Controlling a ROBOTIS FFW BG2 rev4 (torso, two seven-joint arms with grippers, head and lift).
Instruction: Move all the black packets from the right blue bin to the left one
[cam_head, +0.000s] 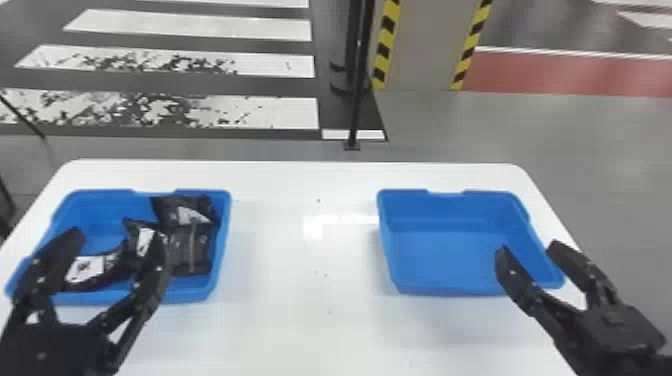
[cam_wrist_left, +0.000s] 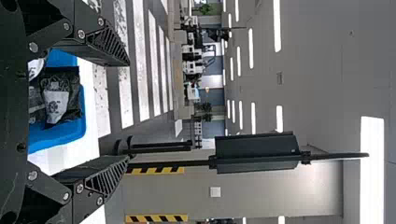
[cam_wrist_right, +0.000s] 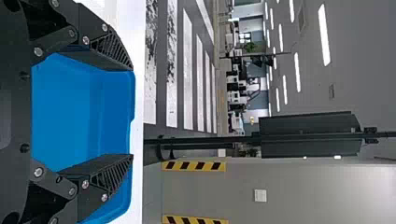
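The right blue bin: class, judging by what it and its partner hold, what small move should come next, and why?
Probably ease the left pincer and right pincer back, both open and empty. The right blue bin is bare inside and black packets lie in the left blue bin, so transferring seems finished.

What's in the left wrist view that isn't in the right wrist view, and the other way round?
Left wrist view: black packets lying in the left bin, and the left gripper with its jaws apart.

Right wrist view: the right bin, bare blue inside where you can see in, and the right gripper, also with its jaws apart.

Both: the white table, white floor stripes, a black post, yellow-and-black tape and ceiling lights.
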